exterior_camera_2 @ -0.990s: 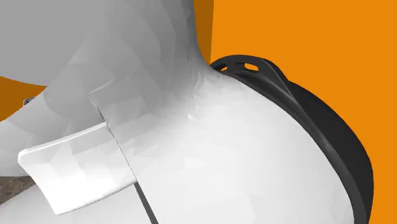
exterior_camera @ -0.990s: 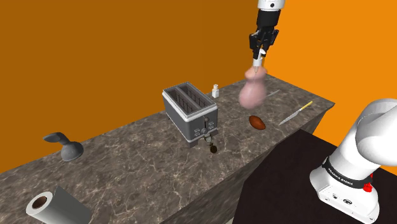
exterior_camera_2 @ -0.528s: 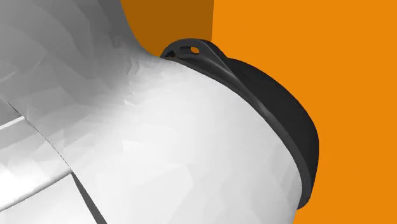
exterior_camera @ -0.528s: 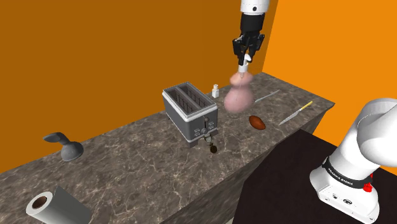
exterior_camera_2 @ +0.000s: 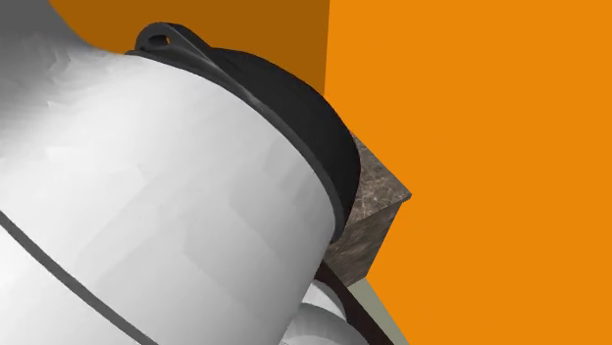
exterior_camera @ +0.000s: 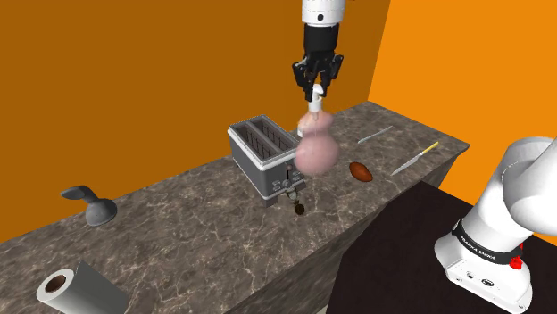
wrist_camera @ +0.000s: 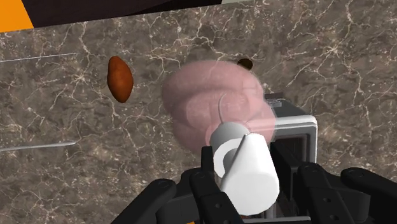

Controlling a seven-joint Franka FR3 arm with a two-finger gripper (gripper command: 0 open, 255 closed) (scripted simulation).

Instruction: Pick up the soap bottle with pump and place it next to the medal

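Note:
A translucent pink soap bottle (exterior_camera: pixel 317 152) with a white pump (exterior_camera: pixel 314 106) hangs in the air in front of the toaster's (exterior_camera: pixel 266 156) right end in the shoulder view. My gripper (exterior_camera: pixel 314 92) points down and is shut on the pump. In the wrist view the gripper (wrist_camera: pixel 245 175) clasps the white pump (wrist_camera: pixel 247 167), and the pink bottle (wrist_camera: pixel 210 105) hangs beyond it. The medal (exterior_camera: pixel 298 209), small and dark brown, lies on the counter in front of the toaster; it also peeks past the bottle as the medal (wrist_camera: pixel 244 63).
A brown oval lump (exterior_camera: pixel 360 171), a knife (exterior_camera: pixel 413 159) and a thin utensil (exterior_camera: pixel 375 135) lie on the marble counter's right part. A grey scoop-like object (exterior_camera: pixel 90 206) and a paper roll (exterior_camera: pixel 77 288) sit at the left. The arm's white link (exterior_camera_2: pixel 167 216) looms in the second exterior view.
The gripper has carried the hanging bottle toward the shoulder view's left, from above the counter's right part to beside the toaster. Its grip on the pump is unchanged.

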